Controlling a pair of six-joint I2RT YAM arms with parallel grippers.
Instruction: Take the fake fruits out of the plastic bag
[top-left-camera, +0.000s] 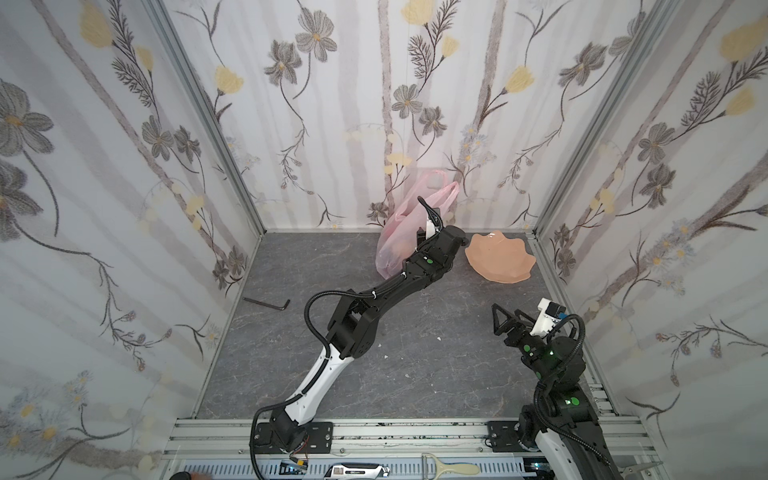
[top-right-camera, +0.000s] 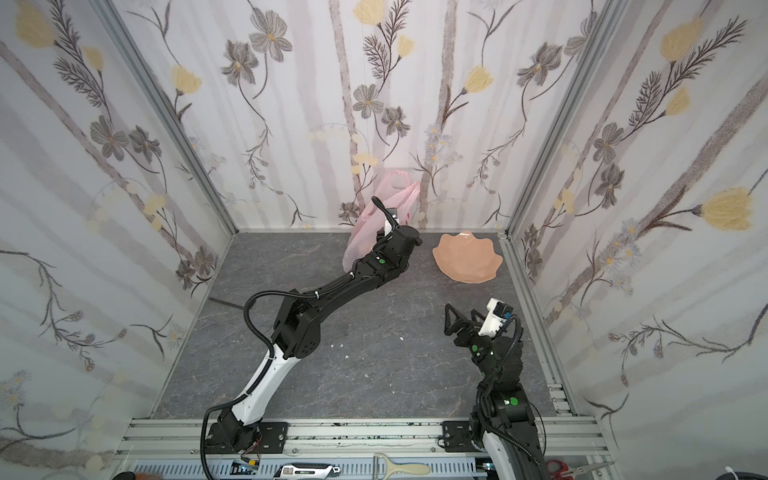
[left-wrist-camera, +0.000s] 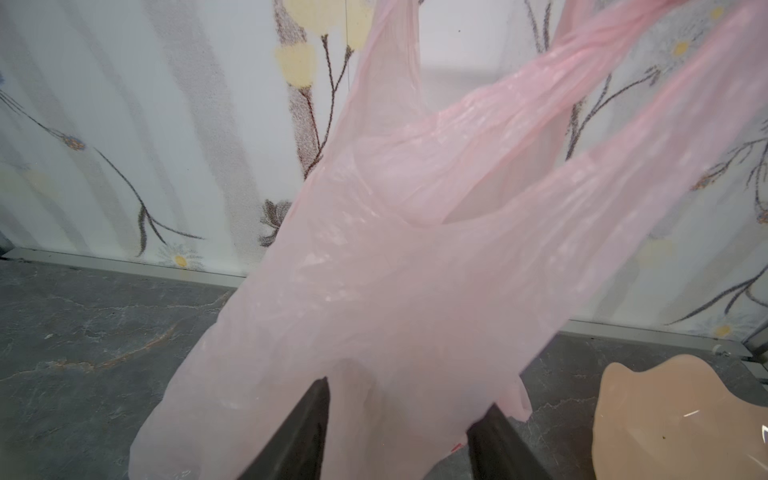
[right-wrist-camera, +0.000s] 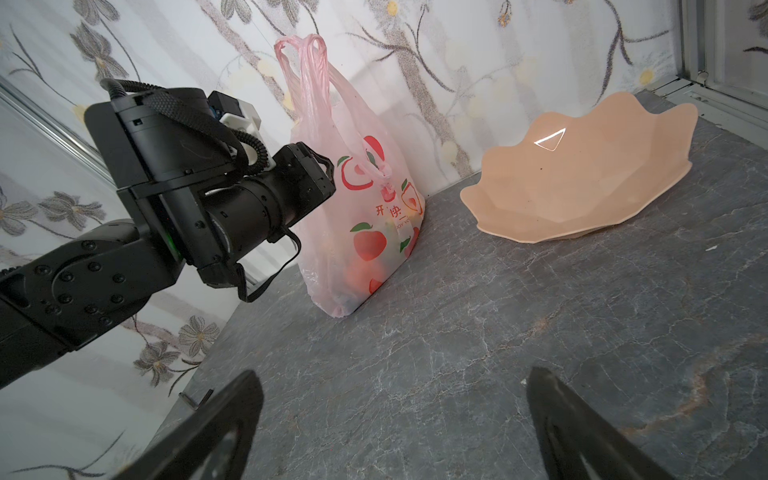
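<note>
The plastic bag (top-left-camera: 399, 232) (top-right-camera: 361, 237) is thin translucent pink with two loop handles and stands against the back wall. In the right wrist view the plastic bag (right-wrist-camera: 365, 199) shows red printed fruit marks. Blurred orange and red shapes of the fake fruits (right-wrist-camera: 351, 276) show through its lower film. My left gripper (left-wrist-camera: 409, 395) has its two dark fingers apart in front of the bag (left-wrist-camera: 415, 270), not pinching the film. My right gripper (top-left-camera: 505, 318) (right-wrist-camera: 392, 374) hovers open over the floor at the right, holding nothing.
A peach wavy-edged dish (top-left-camera: 498, 257) (right-wrist-camera: 582, 187) lies right of the bag near the back right corner. A black hex key (top-left-camera: 266, 302) lies by the left wall. Flowered walls close in three sides; an aluminium rail (top-left-camera: 374, 432) runs along the front.
</note>
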